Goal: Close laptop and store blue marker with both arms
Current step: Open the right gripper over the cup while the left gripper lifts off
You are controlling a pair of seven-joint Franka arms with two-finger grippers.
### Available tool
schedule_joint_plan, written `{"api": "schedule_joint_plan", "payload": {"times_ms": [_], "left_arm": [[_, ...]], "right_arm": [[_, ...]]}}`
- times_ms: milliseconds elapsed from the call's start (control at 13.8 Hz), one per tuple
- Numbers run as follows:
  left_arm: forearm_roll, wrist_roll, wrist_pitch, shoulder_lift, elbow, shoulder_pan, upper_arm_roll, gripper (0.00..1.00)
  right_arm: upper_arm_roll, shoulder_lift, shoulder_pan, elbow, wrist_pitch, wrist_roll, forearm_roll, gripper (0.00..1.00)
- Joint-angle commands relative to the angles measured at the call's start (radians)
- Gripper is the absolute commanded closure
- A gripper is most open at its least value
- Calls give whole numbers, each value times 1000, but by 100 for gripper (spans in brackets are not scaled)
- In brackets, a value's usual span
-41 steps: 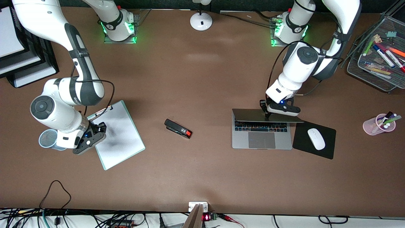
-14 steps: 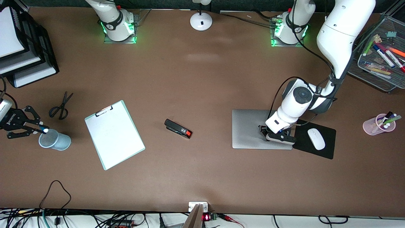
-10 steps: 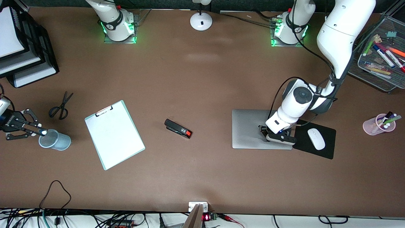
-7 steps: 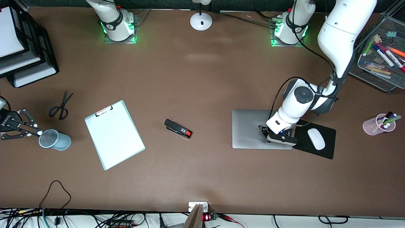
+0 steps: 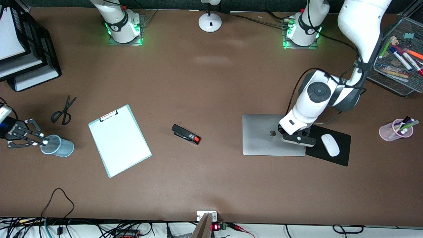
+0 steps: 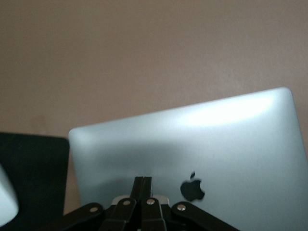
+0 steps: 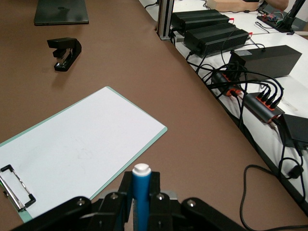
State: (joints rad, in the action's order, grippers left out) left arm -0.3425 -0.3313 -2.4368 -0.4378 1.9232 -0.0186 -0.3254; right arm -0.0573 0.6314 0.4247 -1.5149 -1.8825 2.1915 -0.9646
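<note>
Now, nearest the front camera: clipboard (image 5: 119, 140), stapler (image 5: 186, 134), mouse pad (image 5: 328, 145) w/ white mouse (image 5: 330, 144); all lying loose on the desk (image 5: 211, 185).

Next, laptop (image 5: 264, 135) toward the left arm's end of the desk, touching the mouse pad's edge; lid flat down, apple logo showing, vs. standing open w/ keyboard bare 3 s ago; closing half of the task judged done. Left gripper (image 5: 287, 136) over the lid, fingers together on nothing, now lifted clear of the lid's near edge where pressing a sec ago; looks like backing off.

At about the same depth, toward the right arm's end: right gripper (image 5: 42, 142) at the rim of the blue mesh cup (image 5: 57, 146), clamped on the blue marker (image 7: 141, 190); a sec ago tip just short of the rim, now over the cup mouth; storing half judged not finished, release pending. Marker's long axis in line w/ the gripper fingers, white end leading out past the fingertips toward the cup; blue barrel running back betw. the fingers; tilt vs. the desk hard to tell, seemingly lying low rather than upright.

Farther back: scissors (image 5: 64, 110); pink cup (image 5: 395, 130) of mixed markers; wire tray (image 5: 393, 53); paper trays (image 5: 23, 56); lamp base (image 5: 210, 21).
</note>
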Motion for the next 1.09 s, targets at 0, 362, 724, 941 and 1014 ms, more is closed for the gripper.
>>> {"api": "schedule_joint_plan", "payload": {"times_ms": [0,362,724,941,1014], "left_arm": [[-24,0,132,76,8,-3,-23,100],[-10,2,390,172,-15,-9,-70,98],[8,5,567,218,-50,-12,-115,8],[115,38,634,270,-53,-15,-118,0],[164,79,656,289,-56,-15,-116,0]], "right_arm": [[13,17,14,25,19,20,-28,99],[10,47,28,25,20,24,-39,83],[8,48,28,25,23,-1,-28,0],[7,36,25,25,22,-10,-26,0],[7,28,26,25,23,-25,-23,0]]}}
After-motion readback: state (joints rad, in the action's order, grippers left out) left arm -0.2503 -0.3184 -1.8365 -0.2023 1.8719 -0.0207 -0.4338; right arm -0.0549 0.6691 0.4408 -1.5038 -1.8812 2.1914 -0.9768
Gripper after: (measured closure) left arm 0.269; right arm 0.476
